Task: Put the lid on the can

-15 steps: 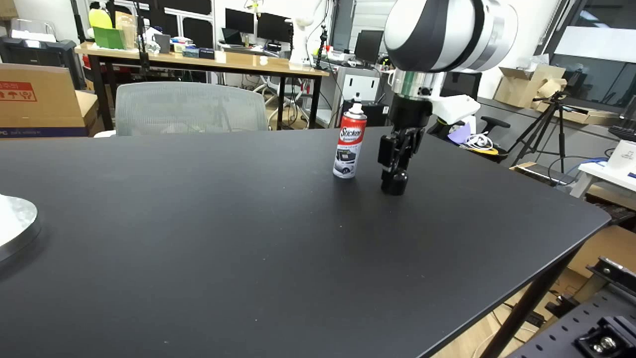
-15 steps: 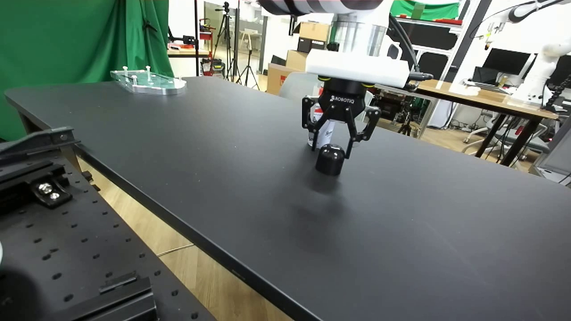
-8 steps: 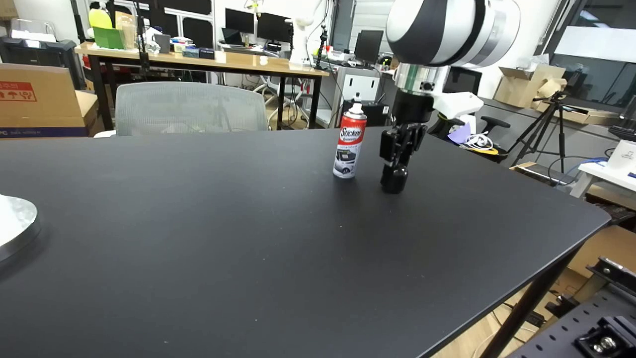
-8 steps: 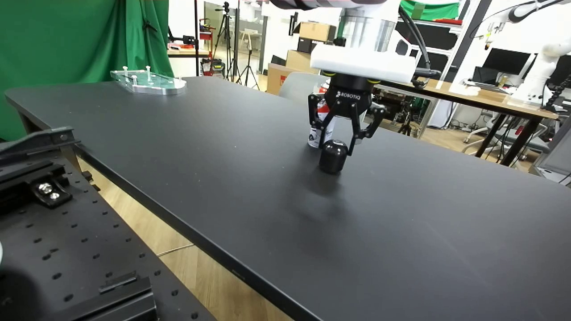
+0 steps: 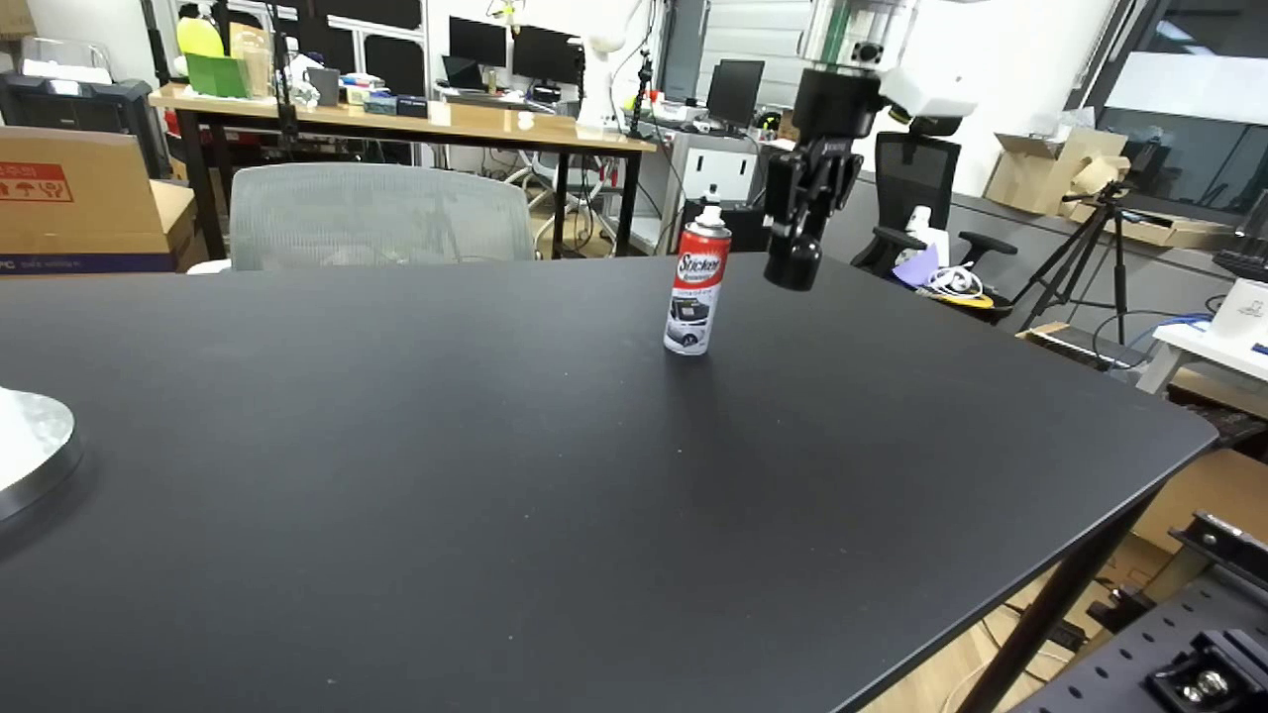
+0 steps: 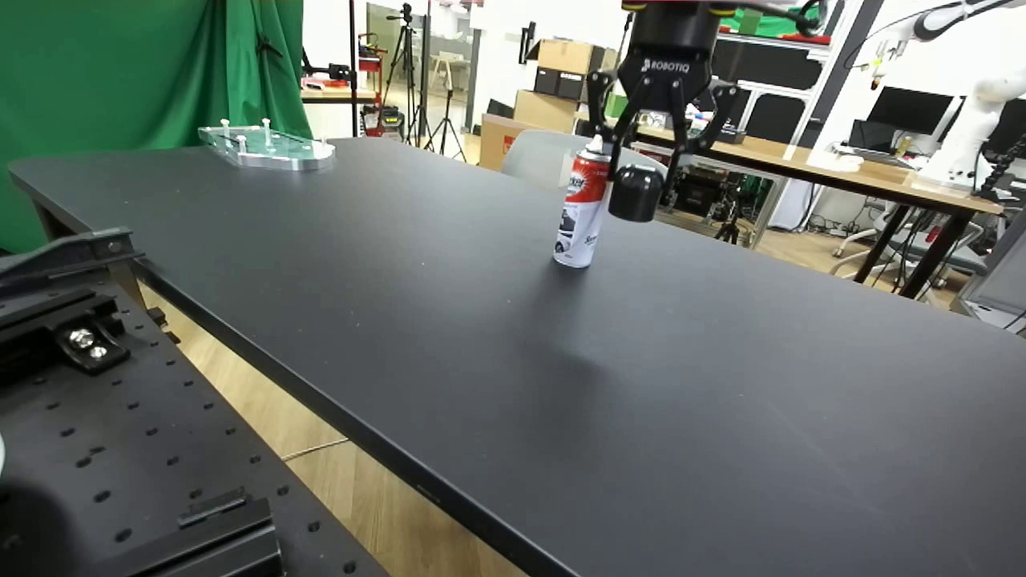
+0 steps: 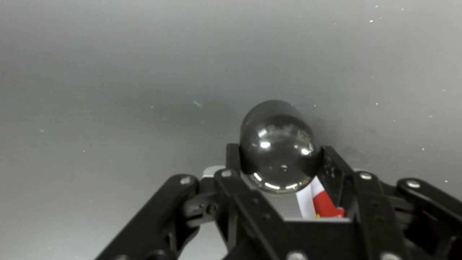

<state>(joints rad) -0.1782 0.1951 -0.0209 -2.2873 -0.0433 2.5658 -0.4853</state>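
Observation:
The lid is a shiny black domed cap (image 5: 793, 267), held dome up and slightly tilted, well above the table. It also shows in an exterior view (image 6: 636, 195) and in the wrist view (image 7: 278, 141). My gripper (image 6: 641, 170) is shut on it, one finger on each side; the fingers also show in the wrist view (image 7: 279, 157). The can (image 5: 696, 292) is red and white with a white nozzle and stands upright on the table, beside and apart from the lid. In an exterior view the can (image 6: 580, 215) is partly behind a finger. In the wrist view only parts of the can (image 7: 325, 205) show between the fingers.
The dark table (image 5: 416, 475) carries a white thing with a round metal rim (image 5: 40, 456) at one edge. A clear plate with pegs (image 6: 268, 152) lies at its far end. A grey mesh chair (image 5: 381, 218) stands behind the table. A perforated dark platform (image 6: 160, 457) lies beside it.
My gripper has risen with the lid from close to the table to about the height of the can's upper part. In an exterior view more of the can shows now. The can has not moved.

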